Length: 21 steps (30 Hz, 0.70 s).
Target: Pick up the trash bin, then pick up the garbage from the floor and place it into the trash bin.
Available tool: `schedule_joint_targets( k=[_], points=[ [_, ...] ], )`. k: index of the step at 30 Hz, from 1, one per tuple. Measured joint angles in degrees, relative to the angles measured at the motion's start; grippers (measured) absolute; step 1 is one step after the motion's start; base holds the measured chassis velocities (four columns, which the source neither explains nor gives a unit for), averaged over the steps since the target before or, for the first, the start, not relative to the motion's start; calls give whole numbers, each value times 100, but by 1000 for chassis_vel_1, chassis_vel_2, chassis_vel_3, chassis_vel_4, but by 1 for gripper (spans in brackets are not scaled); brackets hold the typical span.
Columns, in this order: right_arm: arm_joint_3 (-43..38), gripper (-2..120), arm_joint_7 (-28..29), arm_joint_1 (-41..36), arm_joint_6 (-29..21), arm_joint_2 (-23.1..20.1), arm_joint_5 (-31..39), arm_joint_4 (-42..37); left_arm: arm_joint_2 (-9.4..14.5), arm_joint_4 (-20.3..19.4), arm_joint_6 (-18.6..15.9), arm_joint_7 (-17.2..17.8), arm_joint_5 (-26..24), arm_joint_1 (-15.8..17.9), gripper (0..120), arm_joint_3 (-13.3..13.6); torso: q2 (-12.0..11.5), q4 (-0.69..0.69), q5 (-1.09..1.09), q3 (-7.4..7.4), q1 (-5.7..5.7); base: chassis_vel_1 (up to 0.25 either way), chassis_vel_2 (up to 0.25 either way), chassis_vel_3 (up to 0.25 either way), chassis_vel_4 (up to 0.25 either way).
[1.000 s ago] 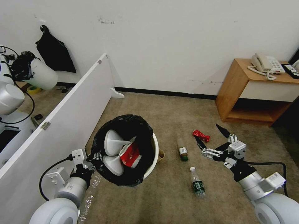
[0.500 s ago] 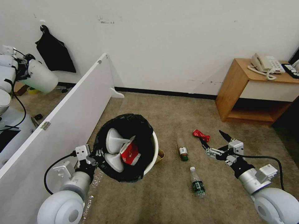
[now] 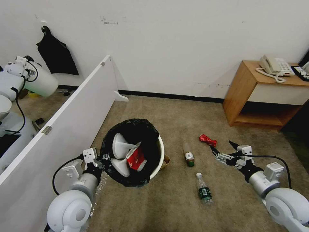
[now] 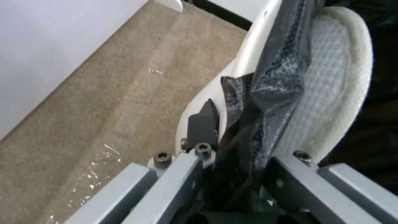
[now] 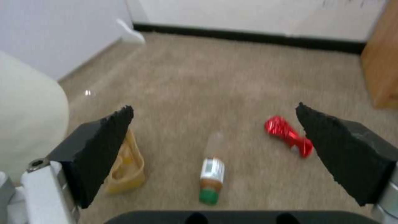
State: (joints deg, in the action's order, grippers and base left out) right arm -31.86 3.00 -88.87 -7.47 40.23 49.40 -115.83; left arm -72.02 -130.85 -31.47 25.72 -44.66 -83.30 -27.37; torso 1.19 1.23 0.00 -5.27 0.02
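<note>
The trash bin (image 3: 160, 151), white with a black bag liner, is tilted with its mouth toward me. My left gripper (image 3: 100, 160) is shut on its left rim; the left wrist view shows the fingers clamping the bag and rim (image 4: 244, 118) beside a white slipper (image 4: 331, 77). Two white slippers (image 3: 120, 149) and a red-white snack packet (image 3: 135, 158) lie inside. On the carpet are a tan paper bag (image 3: 166, 160), a green-capped bottle (image 3: 188, 156), a green-labelled clear bottle (image 3: 203, 188) and a crushed red wrapper (image 3: 207, 140). My right gripper (image 3: 222, 145) hangs open just right of the wrapper (image 5: 290, 137), facing the bottle (image 5: 211, 169).
A white partition board (image 3: 64, 129) runs along the left, close to the bin. A wooden nightstand (image 3: 248, 96) with a telephone (image 3: 273, 66) stands at the right wall. Behind the partition another robot holds a pale bin (image 3: 42, 82). Open carpet lies ahead.
My right gripper has dropped lower and drawn back to the right, staying open. The left arm has shifted the bin slightly right. The pale bin behind the partition has turned.
</note>
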Motion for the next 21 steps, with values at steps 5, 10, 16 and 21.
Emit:
schedule_joint_targets(
  k=[5, 10, 16, 21],
  points=[
    [429, 100, 274, 348, -423, -306, 349, 168, -21, 38, 11, 58, -50, 29, 1, 58, 0, -1, 0, 0, 0, 0, 0, 0, 0],
    [875, 100, 452, 770, -764, -576, 589, 320, -32, 66, 30, 92, -42, 5, 1, 150, 0, 0, 0, 0, 0, 0, 0, 0, 0],
    [1374, 100, 587, 1210, -1155, -932, 887, 450, -154, 130, 100, 97, 93, -78, 1, 321, 0, -2, 1, 1, 0, 0, 0, 0, 0],
    [1441, 100, 522, 1249, -1518, -1249, 1052, 512, -170, 165, 130, 96, 98, -57, 1, 389, 0, 2, 0, 1, 0, 0, 0, 0, 0]
  ],
)
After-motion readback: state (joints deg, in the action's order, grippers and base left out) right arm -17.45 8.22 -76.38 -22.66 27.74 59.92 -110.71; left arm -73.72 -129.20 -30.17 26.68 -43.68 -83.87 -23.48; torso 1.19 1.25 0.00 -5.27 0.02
